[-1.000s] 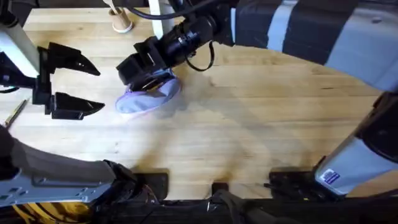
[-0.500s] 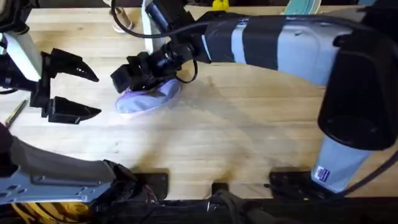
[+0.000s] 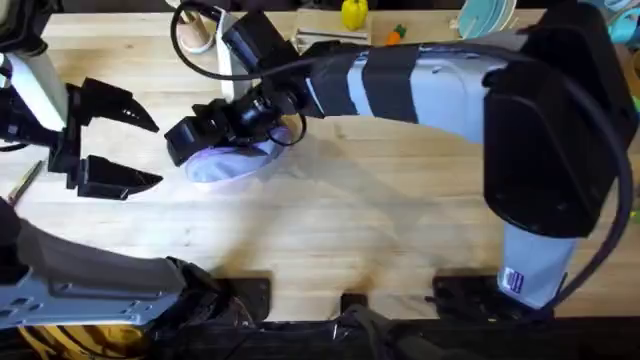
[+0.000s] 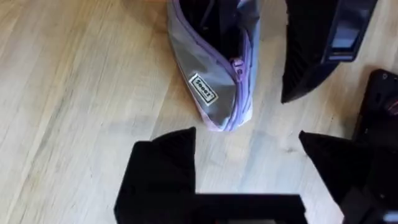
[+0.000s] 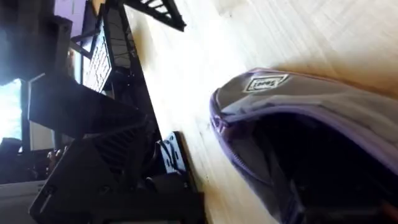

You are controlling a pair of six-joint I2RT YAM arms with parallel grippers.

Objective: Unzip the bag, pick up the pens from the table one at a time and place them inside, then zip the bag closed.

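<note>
1. While the right arm reaches across, its gripper sits over the bag at 10 o'clock on the surface; jaws open.
2. Bag mouth gapes open, zipper parted.
3. Left gripper at 9 o'clock, fingers apart, holding nothing, near the bag.
4. One pen at far-left edge.

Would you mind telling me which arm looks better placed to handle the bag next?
Probably the right: its gripper is already over the bag, while the left gripper waits open beside it.
</note>
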